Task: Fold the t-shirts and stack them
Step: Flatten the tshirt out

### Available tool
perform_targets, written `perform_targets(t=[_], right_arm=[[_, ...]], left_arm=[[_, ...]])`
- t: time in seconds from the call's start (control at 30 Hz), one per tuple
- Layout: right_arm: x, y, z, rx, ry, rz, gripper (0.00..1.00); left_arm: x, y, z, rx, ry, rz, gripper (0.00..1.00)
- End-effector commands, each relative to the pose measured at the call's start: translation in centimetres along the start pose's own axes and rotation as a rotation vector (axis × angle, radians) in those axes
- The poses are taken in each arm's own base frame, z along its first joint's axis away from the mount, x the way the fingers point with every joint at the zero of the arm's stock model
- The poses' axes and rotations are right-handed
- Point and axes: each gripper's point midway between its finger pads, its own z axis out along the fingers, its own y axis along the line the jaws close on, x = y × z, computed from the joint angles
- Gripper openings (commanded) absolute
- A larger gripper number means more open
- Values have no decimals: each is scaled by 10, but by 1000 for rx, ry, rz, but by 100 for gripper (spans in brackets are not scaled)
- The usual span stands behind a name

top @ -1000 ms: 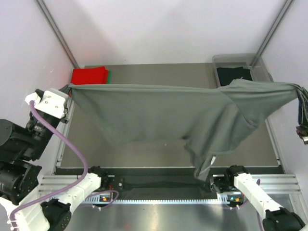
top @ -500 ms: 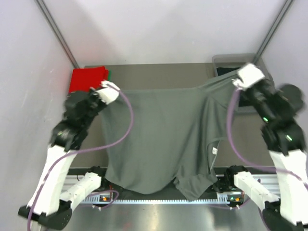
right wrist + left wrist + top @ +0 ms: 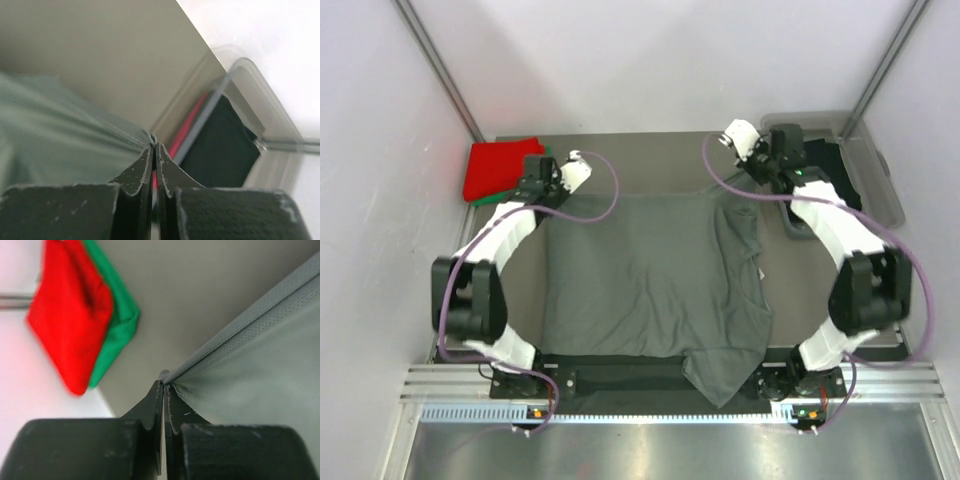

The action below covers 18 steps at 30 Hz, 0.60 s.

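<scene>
Both my jaws are clamped shut, each on a far corner of the dark grey t-shirt. The left jaws pinch the hemmed corner at the upper left of the cloth. The right jaws pinch the corner at the upper right, just beside the clear tub. The shirt lies spread over the middle of the counter, but not cleanly. Its right side is doubled over on itself in a rumpled flap, and its near edge hangs past the counter's front lip at the bottom of the frame. The red t-shirt sits folded on the green t-shirt in the upper left corner, close to my left jaws. The black t-shirt lies inside the tub. I think the risks start with my grips: both wrist views show only the very tips holding a thin edge, so a tug to flatten the cloth could pull a corner free. If I let go now, the doubled right side would probably stay bunched and spoil any later fold. The overhanging front edge may drag more cloth off the counter or catch on the rail below. Swinging wide could also nudge the tub on my right or topple the stack on my left.
</scene>
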Motion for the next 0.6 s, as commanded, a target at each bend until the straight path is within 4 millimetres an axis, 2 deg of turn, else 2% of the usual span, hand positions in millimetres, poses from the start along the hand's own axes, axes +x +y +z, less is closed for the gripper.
perform_targets(t=[0.0, 0.03, 0.07, 0.17, 0.23, 0.43, 0.57], right_arm=[[-24, -45, 30, 120, -63, 10, 0], [-20, -47, 51, 118, -47, 21, 0], [-17, -47, 62, 115, -41, 37, 0], [-12, -51, 98, 129, -34, 65, 0], [-11, -58, 121, 148, -33, 71, 0], [-15, -74, 167, 193, -45, 107, 0], [-25, -87, 182, 225, -81, 113, 0]], left_arm=[[-45, 30, 29, -61, -127, -55, 0], [-46, 31, 37, -61, -123, -77, 0], [-48, 33, 51, -64, -111, -88, 0], [-51, 44, 76, -108, -94, -111, 0], [-55, 51, 86, -141, -100, -119, 0], [-56, 68, 117, -217, -74, -155, 0], [-60, 76, 126, -244, -82, -173, 0]])
